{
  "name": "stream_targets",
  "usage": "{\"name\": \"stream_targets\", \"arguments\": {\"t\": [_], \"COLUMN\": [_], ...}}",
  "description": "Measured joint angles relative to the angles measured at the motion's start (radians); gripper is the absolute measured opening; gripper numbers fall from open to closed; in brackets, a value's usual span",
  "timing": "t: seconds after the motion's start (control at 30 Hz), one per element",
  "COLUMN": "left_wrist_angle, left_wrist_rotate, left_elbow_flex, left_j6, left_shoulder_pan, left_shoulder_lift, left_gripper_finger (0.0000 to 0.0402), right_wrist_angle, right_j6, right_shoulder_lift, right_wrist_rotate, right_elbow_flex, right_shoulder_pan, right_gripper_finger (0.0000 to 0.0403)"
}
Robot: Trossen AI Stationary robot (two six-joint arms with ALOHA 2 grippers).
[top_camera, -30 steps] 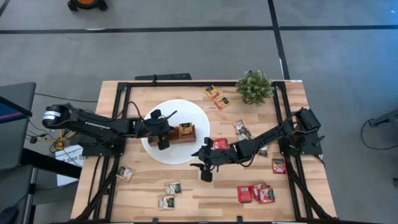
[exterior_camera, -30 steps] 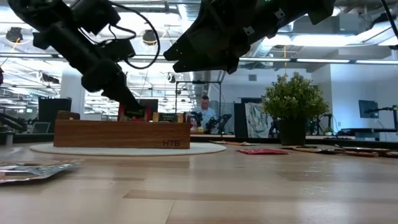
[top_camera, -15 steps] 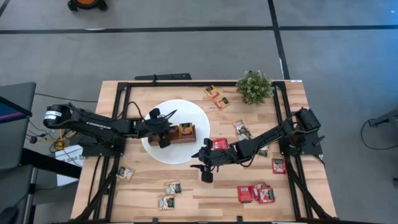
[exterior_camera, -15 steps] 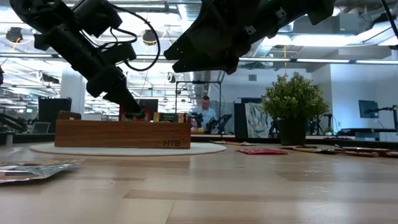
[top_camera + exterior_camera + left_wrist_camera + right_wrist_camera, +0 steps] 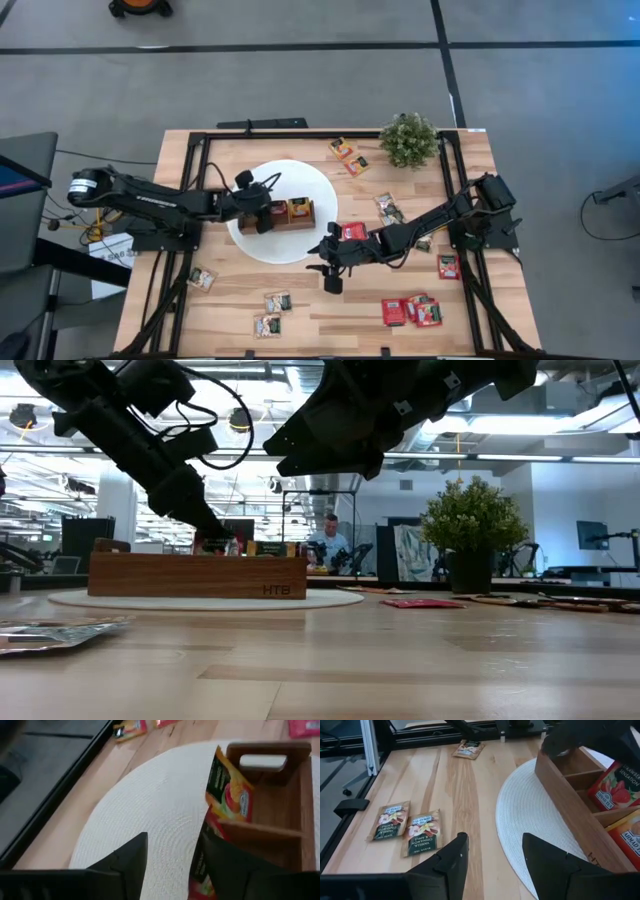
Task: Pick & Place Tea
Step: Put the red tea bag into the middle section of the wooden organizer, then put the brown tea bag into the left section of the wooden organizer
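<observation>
At the table's near edge, around six o'clock, white-and-green sachets are lying flat, with red sachets resting at about five o'clock. Just inward, the right gripper is hovering beside the white disc at the disc's five o'clock rim, its fingers standing apart and gripping nothing. At the centre, the wooden tray is sitting on the disc, with an orange-yellow sachet leaning upright in one compartment and a red sachet in the next. The left gripper is reaching over the tray's nine o'clock end, fingers partly open, empty. Farther back, toward one o'clock, orange-yellow sachets are lying near the potted plant.
</observation>
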Motion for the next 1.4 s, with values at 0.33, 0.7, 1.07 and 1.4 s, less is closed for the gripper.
{"name": "stream_targets", "arguments": {"t": [0.33,0.7,1.07,1.4], "left_wrist_angle": [-0.512,-0.803,-0.614,-0.267], "left_wrist_rotate": [0.002,0.095,0.108,0.099], "left_elbow_flex": [0.268,0.463,0.462,0.462], "left_j6": [-0.129,-0.62,-0.936,-0.973], "left_shoulder_pan": [-0.115,-0.559,-0.895,-0.907], "left_shoulder_lift": [-0.117,-0.045,0.374,0.596], "left_gripper_finger": [0.0178,0.0177,0.0177,0.0179], "right_wrist_angle": [-0.001,-0.103,-0.12,-0.106], "right_j6": [-0.008,-0.008,-0.008,-0.007], "right_shoulder_lift": [0.0,0.0,0.0,0.0], "right_wrist_rotate": [0.004,0.004,0.004,0.0], "right_elbow_flex": [0.0,0.0,-0.001,-0.001], "right_shoulder_pan": [0.0,0.0,0.008,0.014], "right_gripper_finger": [0.0167,0.0164,0.0156,0.0152]}}
